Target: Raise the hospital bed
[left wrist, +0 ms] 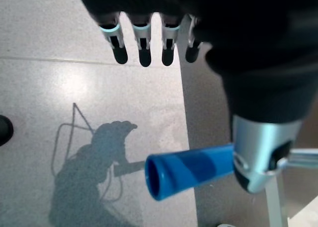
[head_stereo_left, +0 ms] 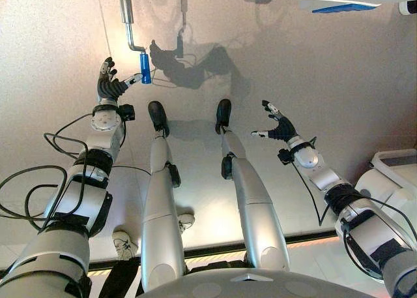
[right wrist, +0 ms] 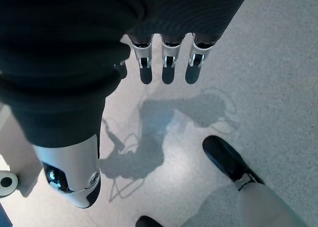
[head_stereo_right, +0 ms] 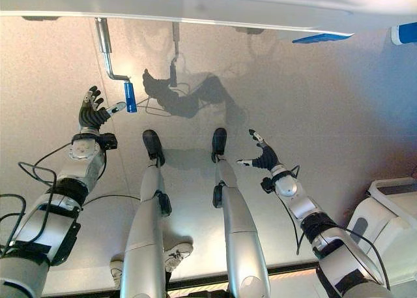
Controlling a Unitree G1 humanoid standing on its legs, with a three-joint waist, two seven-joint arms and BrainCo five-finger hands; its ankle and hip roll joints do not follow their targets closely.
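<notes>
left hand (head_stereo_left: 109,86) fingers apart beside blue crank grip (head_stereo_left: 145,68); right hand (head_stereo_left: 281,128) splayed

Speckled grey floor (head_stereo_left: 339,70), lit from above.
Floor is pale and glossy, bright glare patch in the middle, a thin seam line running across it. A dark strip (head_stereo_left: 306,237) crosses the near edge. White machine (head_stereo_left: 391,177) with a rounded casing stands at the right. A white shoe (head_stereo_left: 124,244) sits by the strip.
</notes>
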